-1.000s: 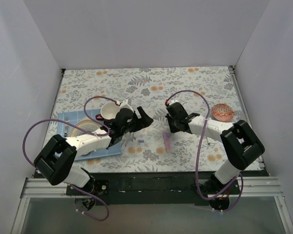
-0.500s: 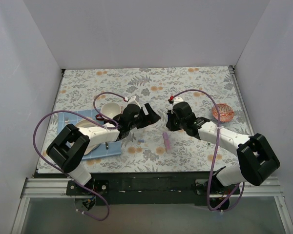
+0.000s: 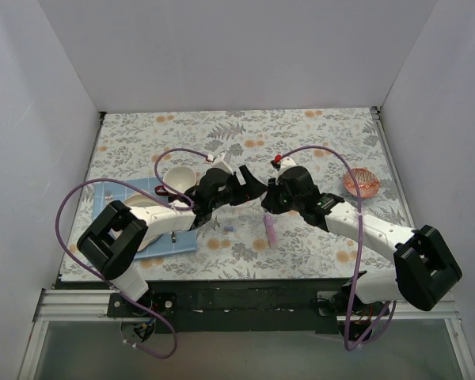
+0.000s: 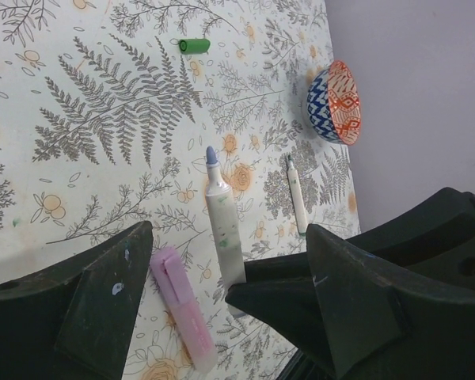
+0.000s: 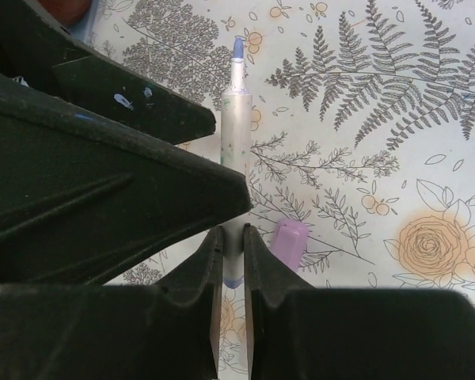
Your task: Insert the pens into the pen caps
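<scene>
Here, the right gripper [image 5: 232,239] pinched a blue-tipped white pen [image 5: 235,134]; the left gripper [image 4: 229,237] gaped wide just beside it; a pink marker [image 4: 182,309] lay nearby.

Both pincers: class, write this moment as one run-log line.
left pincer: open, empty | right pincer: shut on white pen, tip uncapped | pink pen: lying flat | green cap: lying apart

Pink pen [image 5: 290,241] mostly in plain view; white pen [image 5: 235,134] rear end buried between fingers [image 5: 261,269].
</scene>
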Controlling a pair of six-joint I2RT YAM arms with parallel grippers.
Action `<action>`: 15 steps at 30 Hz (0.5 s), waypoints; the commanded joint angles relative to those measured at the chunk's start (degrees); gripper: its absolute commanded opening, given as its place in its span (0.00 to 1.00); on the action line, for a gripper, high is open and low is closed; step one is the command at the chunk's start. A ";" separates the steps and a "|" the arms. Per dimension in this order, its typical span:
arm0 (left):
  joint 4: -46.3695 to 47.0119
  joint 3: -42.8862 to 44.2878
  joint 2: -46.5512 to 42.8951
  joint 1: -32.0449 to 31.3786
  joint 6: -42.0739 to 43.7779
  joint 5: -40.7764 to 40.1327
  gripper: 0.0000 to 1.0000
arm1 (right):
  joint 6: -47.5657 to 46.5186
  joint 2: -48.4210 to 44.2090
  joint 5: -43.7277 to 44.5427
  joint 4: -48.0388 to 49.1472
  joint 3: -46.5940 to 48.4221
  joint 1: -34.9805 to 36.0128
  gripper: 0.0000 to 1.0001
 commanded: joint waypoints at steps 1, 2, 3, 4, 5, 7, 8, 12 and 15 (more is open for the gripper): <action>2.42 -0.01 0.68 -0.37 0.55 0.73 0.74 | 1.71 -2.29 -2.60 3.30 -0.37 0.66 0.01; 2.68 -0.10 1.02 -0.37 0.63 0.91 0.65 | 2.06 -2.81 -2.68 3.91 -0.54 0.84 0.01; 2.95 -0.27 1.03 -0.37 0.63 1.08 0.62 | 2.67 -3.08 -2.86 4.44 -0.98 1.10 0.01; 3.30 -0.18 1.12 -0.37 0.55 1.26 0.59 | 3.03 -3.25 -2.95 4.70 -1.07 1.36 0.01; 3.39 -0.18 1.38 -0.45 0.29 1.35 0.56 | 3.29 -3.60 -3.30 4.97 -1.51 1.54 0.01; 3.56 -0.18 1.55 -0.45 0.28 1.87 0.47 | 3.99 -3.78 -3.39 5.41 -1.60 2.06 0.01; 3.74 -0.27 1.47 -0.45 0.20 1.96 0.42 | 4.08 -3.87 -3.39 5.58 -1.69 2.16 0.01; 4.53 -0.97 0.33 -0.45 0.37 2.75 0.11 | 4.26 -3.87 -5.14 5.85 -1.78 2.33 0.01; 4.88 -1.59 -1.43 -0.45 1.59 5.03 0.00 | 4.26 -4.75 -6.99 6.37 -3.08 2.33 0.20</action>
